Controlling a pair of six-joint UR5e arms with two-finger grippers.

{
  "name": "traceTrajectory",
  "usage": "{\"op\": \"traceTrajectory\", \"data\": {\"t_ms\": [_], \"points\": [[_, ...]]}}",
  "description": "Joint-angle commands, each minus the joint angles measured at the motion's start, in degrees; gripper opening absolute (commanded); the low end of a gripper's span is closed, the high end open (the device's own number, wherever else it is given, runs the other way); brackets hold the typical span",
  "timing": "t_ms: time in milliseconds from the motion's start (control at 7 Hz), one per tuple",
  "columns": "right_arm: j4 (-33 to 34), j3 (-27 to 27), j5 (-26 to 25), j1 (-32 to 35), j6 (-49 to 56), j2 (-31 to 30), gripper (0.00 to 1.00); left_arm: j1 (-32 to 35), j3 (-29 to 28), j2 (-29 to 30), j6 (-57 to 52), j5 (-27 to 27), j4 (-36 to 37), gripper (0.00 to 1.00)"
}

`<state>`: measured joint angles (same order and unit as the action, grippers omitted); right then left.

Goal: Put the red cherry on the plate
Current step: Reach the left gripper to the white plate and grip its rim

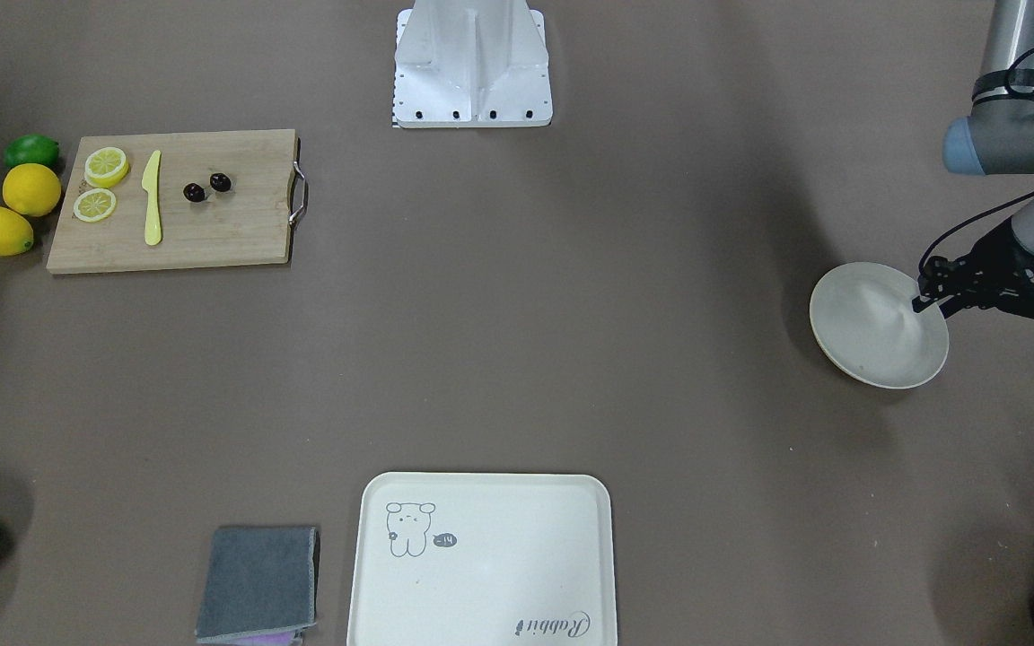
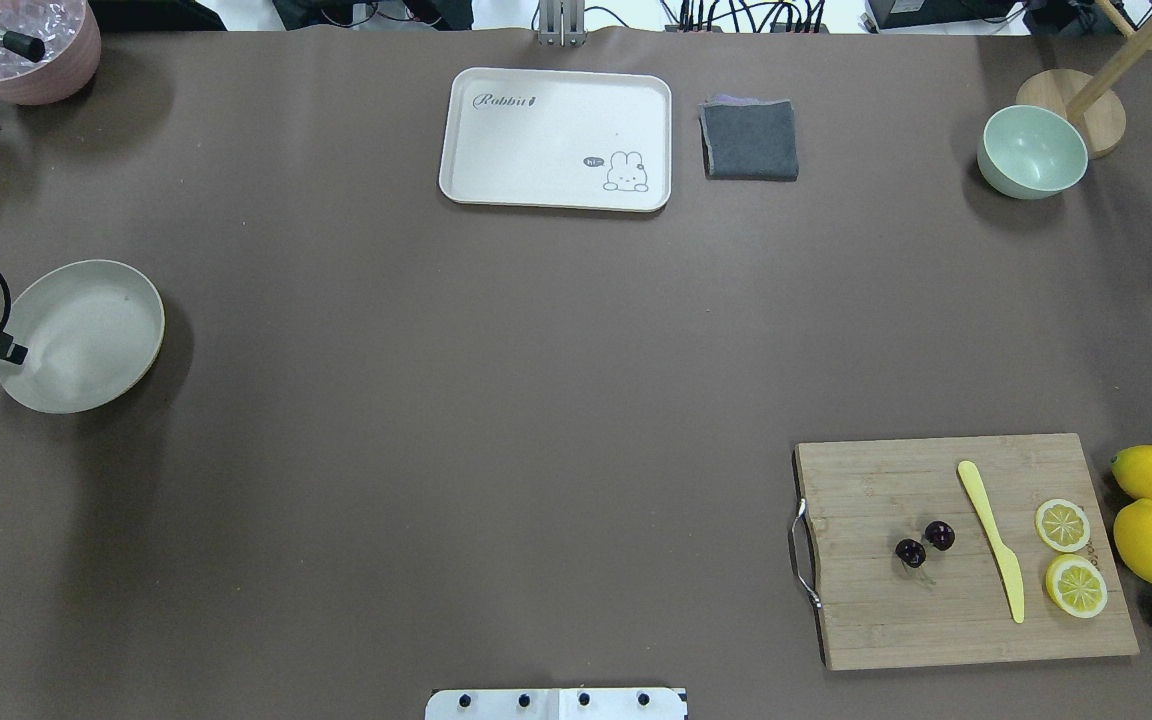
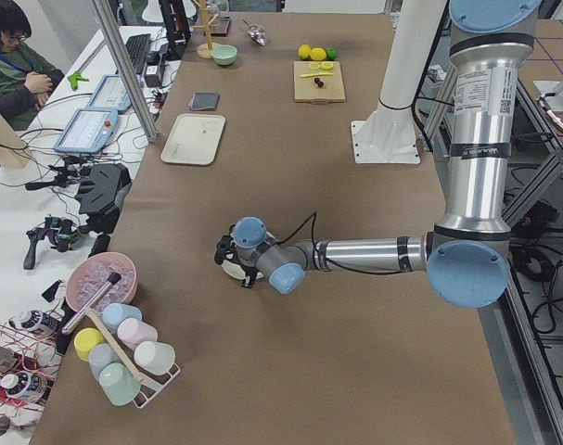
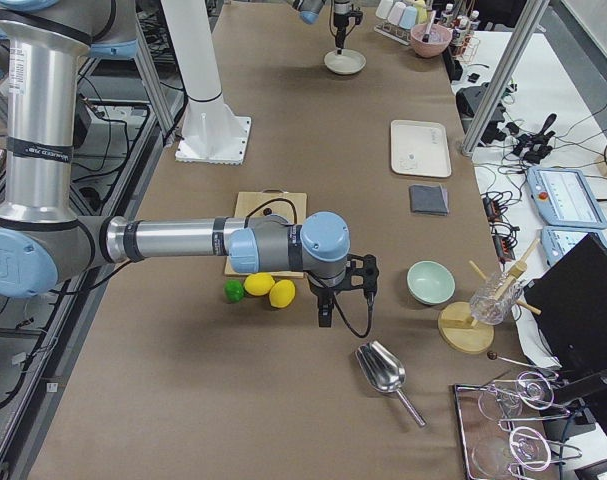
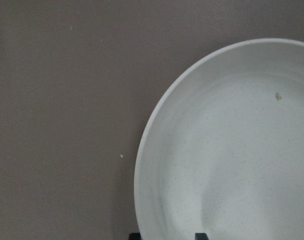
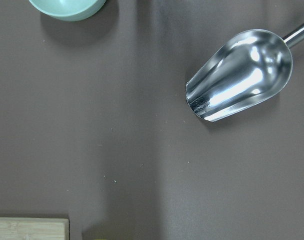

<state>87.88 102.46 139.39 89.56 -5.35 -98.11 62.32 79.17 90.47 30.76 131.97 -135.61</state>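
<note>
The left gripper [image 1: 923, 303] sat at the rim of the plate [image 1: 871, 336], at the right edge of the front-facing view. In its wrist view two fingertips [image 5: 201, 236] stood either side of that rim, but whether they pinched it or only straddled it could not be told. The plate held no fruit (just a small speck).

Two dark red cherries [image 1: 207, 187] lay on the cutting board [image 1: 212, 238] in the upper left of the same view, beside the yellow knife [image 1: 152, 197]. They were well apart from the plate, and nothing touched them.

The right gripper [image 4: 324, 318] hung over the table [image 1: 517, 359] near the lemons [image 4: 281, 292] in the right-side view. Its wrist view showed a metal scoop [image 6: 239, 75] but no fingers; the gripper was open and empty.

By my reading, nothing of the task proper was done. Picking a cherry up, carrying it across and setting it down were all left to do.
</note>
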Motion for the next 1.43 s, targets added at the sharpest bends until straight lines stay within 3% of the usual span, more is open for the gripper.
{"op": "traceTrajectory", "data": {"t_ms": [0,571,714,857,1000,1143,1286], "points": [[-0.07,0.11,0.0,0.0,-0.01,0.03,1.0,0.0,-0.42,0.06,0.09,0.04,0.0,0.0],[-0.07,0.46,0.18,0.0,0.43,0.2,1.0,1.65,0.9,1.89,0.88,0.56,1.05,0.0],[-0.07,0.46,0.18,0.0,0.52,0.2,1.0,4.63,0.99,4.16,0.79,2.83,3.84,0.0],[-0.07,0.55,0.09,0.0,0.43,0.2,1.0,8.66,1.25,6.88,0.79,9.99,7.96,0.0],[-0.07,0.55,0.09,0.0,0.52,0.2,1.0,10.87,3.51,7.43,1.14,13.28,10.78,0.0],[-0.07,0.55,0.09,0.0,0.43,0.29,1.0,10.63,8.23,9.0,8.01,13.22,14.99,0.0],[-0.07,0.64,0.09,0.0,0.08,0.38,1.0,8.54,12.37,13.02,21.57,12.96,15.46,0.0]]}}
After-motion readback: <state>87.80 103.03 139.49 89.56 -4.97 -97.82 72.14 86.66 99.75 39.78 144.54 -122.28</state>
